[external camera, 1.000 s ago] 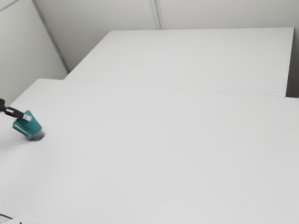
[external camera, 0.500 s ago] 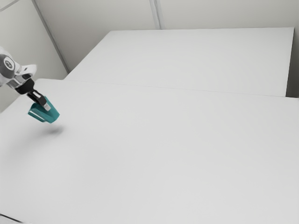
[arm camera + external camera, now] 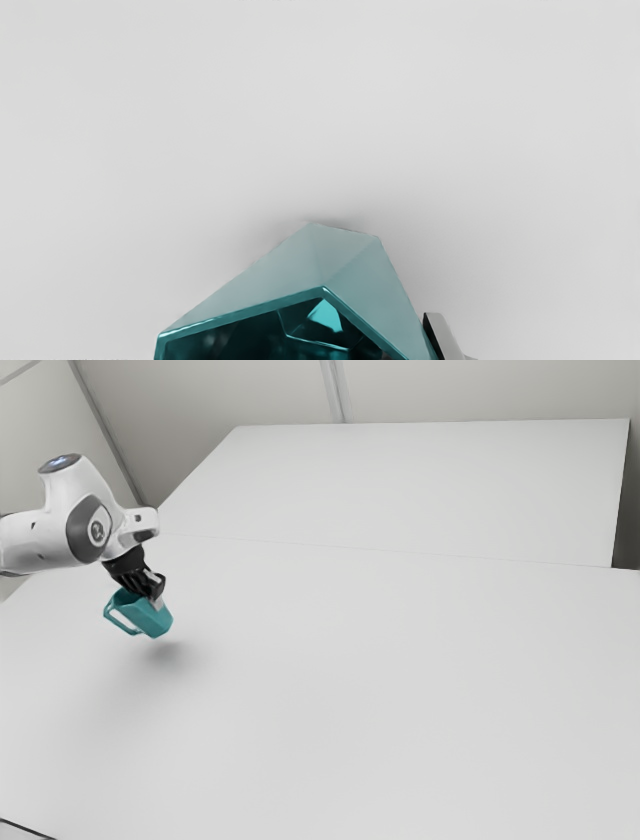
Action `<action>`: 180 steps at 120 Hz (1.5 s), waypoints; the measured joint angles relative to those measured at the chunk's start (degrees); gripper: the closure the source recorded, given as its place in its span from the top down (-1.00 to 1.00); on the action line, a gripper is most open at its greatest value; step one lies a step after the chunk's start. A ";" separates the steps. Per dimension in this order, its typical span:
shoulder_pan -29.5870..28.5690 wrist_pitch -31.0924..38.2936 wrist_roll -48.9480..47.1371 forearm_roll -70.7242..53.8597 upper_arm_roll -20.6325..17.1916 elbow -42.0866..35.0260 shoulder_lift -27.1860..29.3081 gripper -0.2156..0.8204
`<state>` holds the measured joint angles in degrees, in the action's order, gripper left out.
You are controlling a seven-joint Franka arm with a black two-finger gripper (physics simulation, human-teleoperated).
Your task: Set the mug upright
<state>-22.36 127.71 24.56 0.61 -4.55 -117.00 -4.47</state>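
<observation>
In the exterior view, my black 2-finger claw (image 3: pixel 155 600), at the end of my white and grey arm (image 3: pixel 95 525), has the glossy teal faceted mug (image 3: pixel 147 618) up off the smooth white table (image 3: pixel 370 680). A soft grey shadow (image 3: pixel 170 655) lies beneath it. I take my fingers to be closed on it, since nothing else bears its weight; they stand only as far apart as what they pinch. Whether that is the whole body or just a wall, I cannot tell. The mug leans, base down and toward the exterior view's right, its angular teal handle (image 3: pixel 119 623) toward the exterior view's left. I judge that I hold it aloft for room to swing the base level; set down at this slant, it could land on an edge and tip.

The wrist view gives me what the side angle hides: the open mouth with its bright teal rim (image 3: pixel 250 311) faces back toward my hand, and the dark faceted hollow (image 3: pixel 240 337) opens behind it. The base end points away from me, toward the table, which suits an upright landing once I correct the lean. There, 1 grey-and-black fingertip (image 3: pixel 442 335) lies along the outer wall; the handle's side I judge better from the exterior view.
</observation>
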 joint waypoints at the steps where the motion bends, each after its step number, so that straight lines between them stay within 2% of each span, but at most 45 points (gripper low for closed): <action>1: 0.14 0.10 -0.56 -0.07 -0.10 -0.26 0.17 -0.93; 37: 3.05 1.82 -19.13 -1.27 -4.27 -5.45 2.21 -0.93; 78: 1.84 4.74 -33.62 -2.03 -4.62 -6.89 -1.67 -0.92; 101: 3.24 4.68 -38.05 -2.33 -5.22 -6.78 0.22 -0.13; 118: 3.95 3.77 -40.54 -2.38 -5.22 -6.69 2.38 0.22; 144: 3.89 1.22 -43.32 -2.43 -6.03 -6.41 5.67 0.45; 180: 3.91 -6.98 -42.52 -3.01 -8.12 3.31 6.16 0.55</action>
<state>-18.45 120.73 -17.97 -2.40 -12.67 -113.69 1.69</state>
